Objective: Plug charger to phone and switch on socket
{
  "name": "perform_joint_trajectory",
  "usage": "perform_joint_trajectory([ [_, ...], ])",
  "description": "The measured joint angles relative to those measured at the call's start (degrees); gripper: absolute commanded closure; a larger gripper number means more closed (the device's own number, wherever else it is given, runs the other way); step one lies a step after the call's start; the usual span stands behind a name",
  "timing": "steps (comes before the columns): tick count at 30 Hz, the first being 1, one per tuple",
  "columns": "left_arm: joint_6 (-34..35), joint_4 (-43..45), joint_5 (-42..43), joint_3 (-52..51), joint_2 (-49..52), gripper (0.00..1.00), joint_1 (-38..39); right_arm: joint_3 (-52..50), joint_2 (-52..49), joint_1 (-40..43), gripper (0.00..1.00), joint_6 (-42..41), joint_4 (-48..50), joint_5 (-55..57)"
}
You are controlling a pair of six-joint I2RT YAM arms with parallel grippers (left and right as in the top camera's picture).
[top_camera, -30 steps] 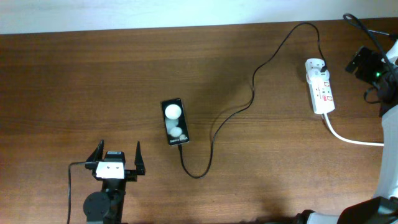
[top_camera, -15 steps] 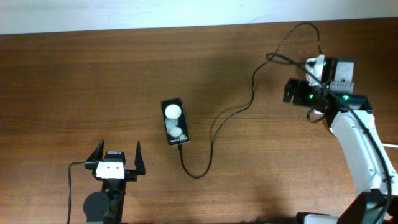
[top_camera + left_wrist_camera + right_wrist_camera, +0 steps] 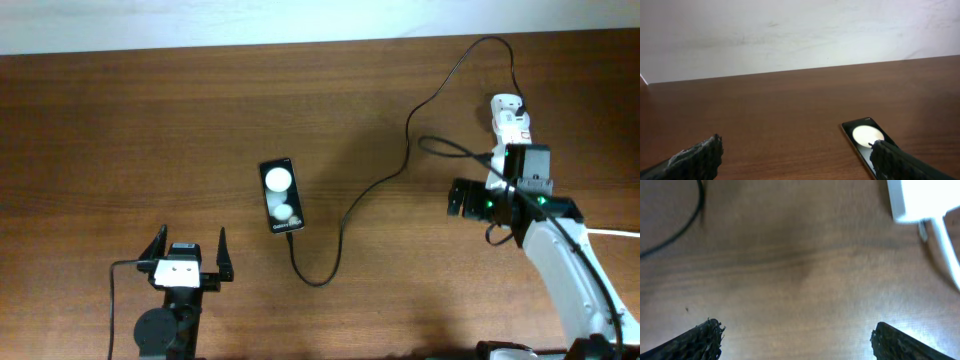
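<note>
Phone (image 3: 281, 196): flat on the table (image 3: 150, 120), ahead and to the right of the left gripper (image 3: 190, 250), well apart from it; in the left wrist view its near end is cut by the right finger (image 3: 900, 162).
Charger (image 3: 345, 215): black cable that loops from the phone's near edge off to the right of the phone and up to the socket's far end; one bend crosses the top left of the right wrist view.
Socket (image 3: 509, 120): far to the right of the phone, up and to the right of the right gripper (image 3: 797, 340), outside the jaws.
Left jaws: spread wide, released, holding nothing, bare wood between them.
Right jaws: spread wide, released, only bare wood between them.
White cord (image 3: 945, 245): leaves the socket's near end, away from the phone.
Hidden: the right arm (image 3: 560, 260) covers the socket's near half from overhead, switches included; the socket is blurred and cropped in the right wrist view; whether the charger tip is seated in the phone cannot be told.
</note>
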State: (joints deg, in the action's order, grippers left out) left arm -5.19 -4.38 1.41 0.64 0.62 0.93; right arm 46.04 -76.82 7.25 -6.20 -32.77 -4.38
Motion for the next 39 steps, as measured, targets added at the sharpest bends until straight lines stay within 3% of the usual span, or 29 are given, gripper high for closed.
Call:
perform_joint_trajectory([
  [6,0.0,0.0,0.0,0.0,0.0,0.01,0.0,-11.7,8.0,0.0,0.01,0.0,0.0,0.0],
  [10,0.0,0.0,0.0,0.0,0.0,0.01,0.0,-12.5,10.4,0.0,0.01,0.0,1.0,0.0],
  [16,0.0,0.0,0.0,0.0,0.0,0.01,0.0,-21.2,11.6,-5.5,0.01,0.1,23.3,-0.3],
  [39,0.0,0.0,0.0,0.0,0.0,0.01,0.0,-39.5,18.7,-7.8,0.01,1.7,46.1,-1.8],
])
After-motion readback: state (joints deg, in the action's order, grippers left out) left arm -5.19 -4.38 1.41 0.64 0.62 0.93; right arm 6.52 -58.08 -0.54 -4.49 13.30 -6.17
